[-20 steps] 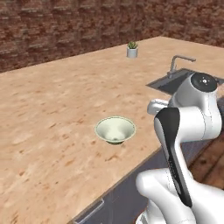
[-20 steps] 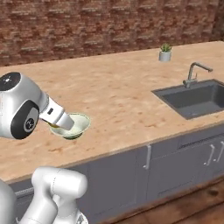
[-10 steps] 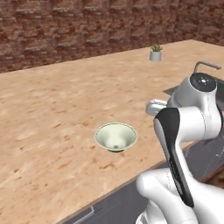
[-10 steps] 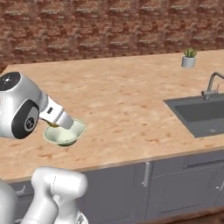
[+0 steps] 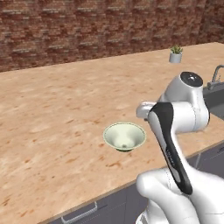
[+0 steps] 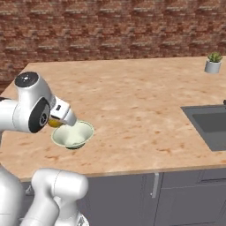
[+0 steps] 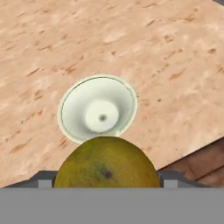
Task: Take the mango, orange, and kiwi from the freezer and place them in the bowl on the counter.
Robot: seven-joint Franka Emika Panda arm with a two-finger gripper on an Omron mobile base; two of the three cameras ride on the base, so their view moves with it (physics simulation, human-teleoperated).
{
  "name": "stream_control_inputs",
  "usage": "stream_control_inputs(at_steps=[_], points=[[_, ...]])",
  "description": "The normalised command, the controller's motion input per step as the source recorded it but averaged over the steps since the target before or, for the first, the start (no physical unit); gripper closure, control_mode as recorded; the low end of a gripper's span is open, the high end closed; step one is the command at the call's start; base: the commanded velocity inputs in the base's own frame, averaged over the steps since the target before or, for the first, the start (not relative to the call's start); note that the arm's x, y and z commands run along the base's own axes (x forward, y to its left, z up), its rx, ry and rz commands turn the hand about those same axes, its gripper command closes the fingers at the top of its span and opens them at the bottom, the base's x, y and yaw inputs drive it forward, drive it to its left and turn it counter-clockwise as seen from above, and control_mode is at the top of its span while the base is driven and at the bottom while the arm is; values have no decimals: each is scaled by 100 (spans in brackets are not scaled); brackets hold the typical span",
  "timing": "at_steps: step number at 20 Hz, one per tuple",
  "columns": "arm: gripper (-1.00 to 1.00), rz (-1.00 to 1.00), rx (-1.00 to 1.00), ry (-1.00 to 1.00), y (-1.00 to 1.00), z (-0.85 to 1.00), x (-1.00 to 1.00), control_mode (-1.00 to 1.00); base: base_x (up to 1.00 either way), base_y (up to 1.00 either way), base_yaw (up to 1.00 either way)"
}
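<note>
The pincer [image 7: 105, 186] is clamped on a rounded golden-yellow fruit, the mango [image 7: 106, 164], which sits between the two dark finger tips at the bottom of the hand view and hides part of the near rim of the bowl [image 7: 72, 103] beyond it. In that view the bowl lies on the surface [image 7: 175, 52], close to its front edge, with its pale inside open to the camera and nothing in it.

From the left base view, the bowl [image 5: 124, 136] stands on the tan-pink speckled surface [image 5: 52, 113], just left of the white arm, which rises at the lower right. Farther right and back, a small potted plant [image 5: 176, 54] stands near the brick wall [image 5: 87, 30], and a tap [image 5: 215, 77] shows at the right edge.

From the right base view, the arm bends over at the left, and a sliver of the yellow mango [image 6: 54, 123] shows under the hand, just left of the bowl [image 6: 73, 134] and above its rim. To the right, well apart, a dark sink [image 6: 211, 126] is set into the surface [image 6: 132, 101], and the potted plant [image 6: 213, 62] stands at the far right
</note>
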Motion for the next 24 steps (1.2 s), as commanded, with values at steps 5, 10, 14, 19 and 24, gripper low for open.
stream_control_inputs(at_steps=[5,10,14,19,24], points=[[100,29,0,35,63,-68,100,-100,0,0,0],[100,3,-15,42,35,-62,100,-100,0,0,0],[100,0,-17,25,7,-74,97,-100,0,0,0],[100,0,-13,0,0,-56,69,-100,0,0,0],[100,0,-1,-3,0,-53,35,-100,0,0,0]])
